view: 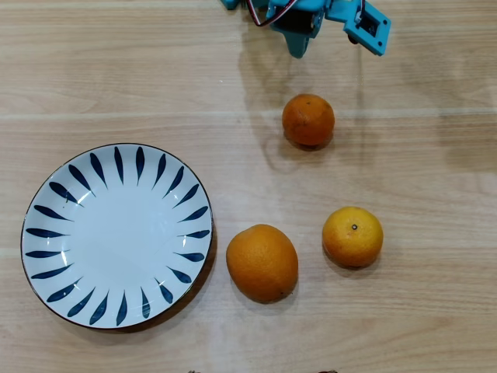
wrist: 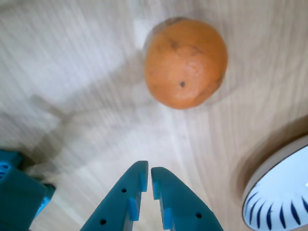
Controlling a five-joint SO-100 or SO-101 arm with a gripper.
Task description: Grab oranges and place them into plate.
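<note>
Oranges (view: 262, 263) round, dimpled, plate (view: 46, 268) glossy ceramic

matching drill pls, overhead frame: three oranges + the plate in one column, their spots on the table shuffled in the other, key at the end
Things, overhead view:
1. large oval orange
2. small deep orange one
3. yellower orange with dark stem dot
4. plate

Places:
A. far left, nothing in it
B. uppermost, just below the gripper
C. right next to the plate's rim, lower middle
D. farthest right of the fruit

Pairs: 1-C, 2-B, 3-D, 4-A
</note>
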